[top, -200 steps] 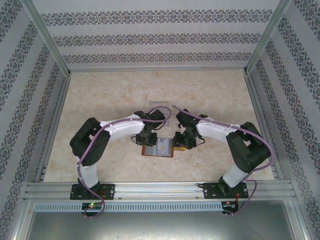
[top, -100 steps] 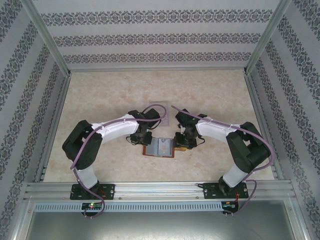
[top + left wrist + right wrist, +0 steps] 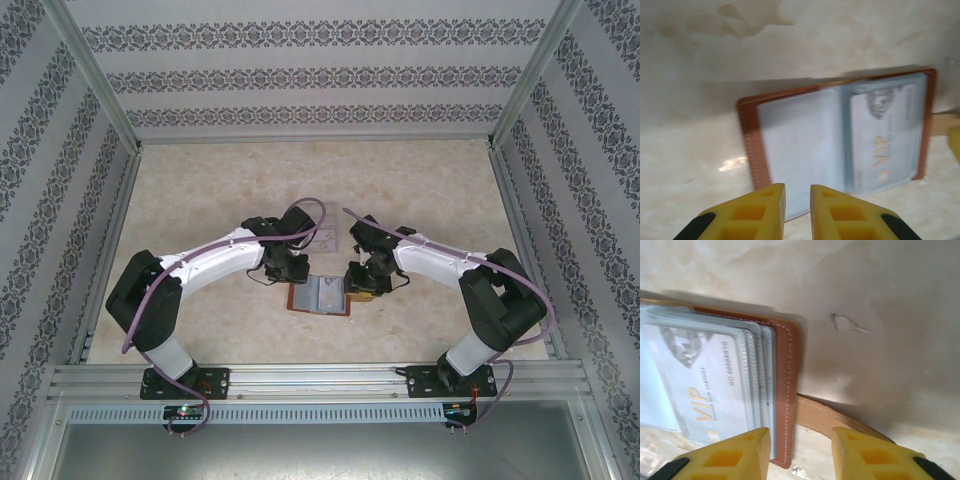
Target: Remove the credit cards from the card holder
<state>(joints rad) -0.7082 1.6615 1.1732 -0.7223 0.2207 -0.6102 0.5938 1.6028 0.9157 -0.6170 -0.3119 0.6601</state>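
1. At table (image 3: 200,200) centre: card holder (image 3: 320,297) lies open and flat between the arms.
2. Right gripper (image 3: 801,437) half-spread over strap tab (image 3: 825,417); left gripper (image 3: 797,192) barely parted, empty.
3. VIP card (image 3: 885,135) sits pocketed. Step, judged: approach. Next: pinch card edge, slide out.

A reddish-brown folding leather card holder (image 3: 785,390) looks smooth and matt, with pale stitching. Its clear plastic sleeves (image 3: 800,145) are cloudy over a glossy pale grey card (image 3: 705,385); the beige marbled tabletop (image 3: 690,75) is smooth with a faint sheen.
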